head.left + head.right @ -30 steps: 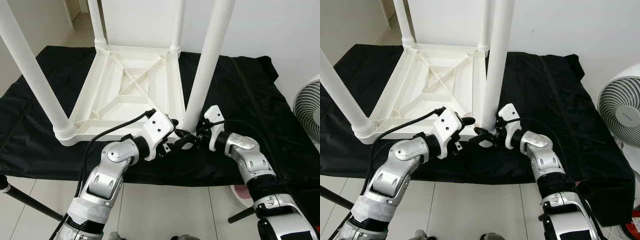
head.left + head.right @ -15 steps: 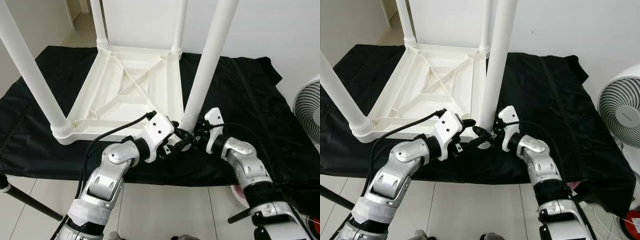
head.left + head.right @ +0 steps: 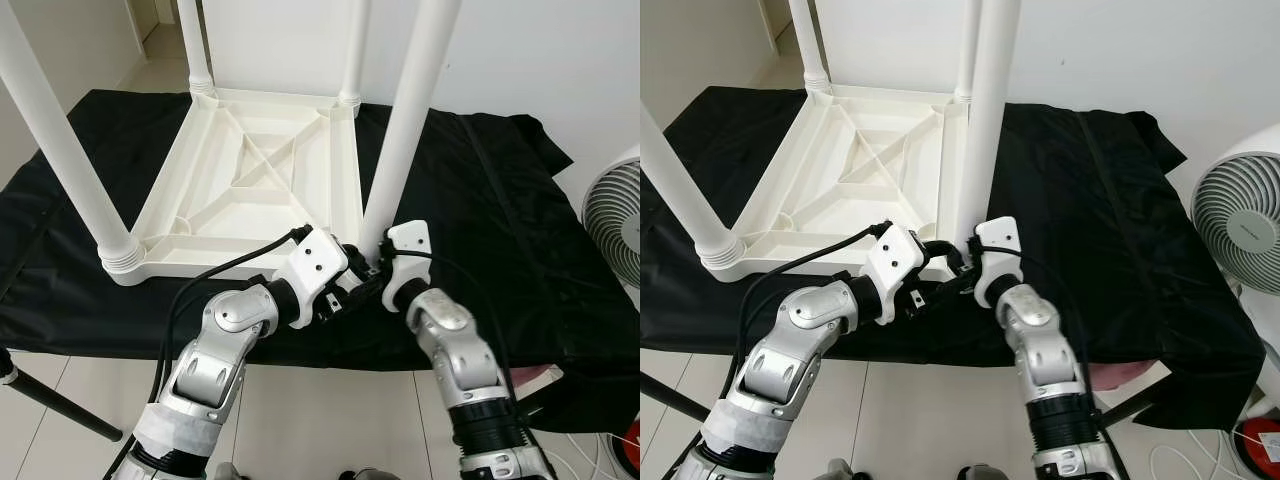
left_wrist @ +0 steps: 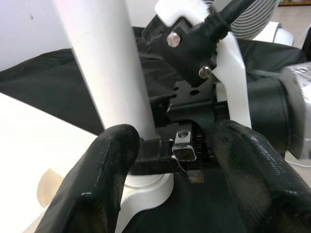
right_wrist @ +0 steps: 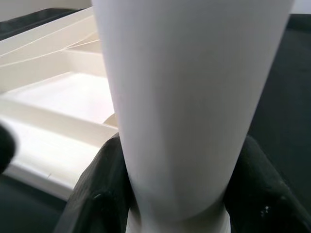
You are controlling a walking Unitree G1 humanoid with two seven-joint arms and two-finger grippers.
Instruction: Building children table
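The right claw (image 3: 962, 272) clamps the near leg (image 3: 405, 130) at its base, likely to seat it in the upturned table (image 3: 250, 180); beside that base the left claw (image 3: 345, 290) gapes, bracing nothing.

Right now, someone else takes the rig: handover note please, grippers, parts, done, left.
Right gripper: fingers on both sides of the near-right leg just above its base, shut on it.
Left gripper: open, fingers apart, right beside the same leg base and the right gripper's fingers.
Tabletop lies upside down on the black cloth.
Done: four legs stand upright in the corner sockets, including the near-left leg.
Left: cannot tell whether the near-right leg is fully seated; check it, then release and turn the table over.
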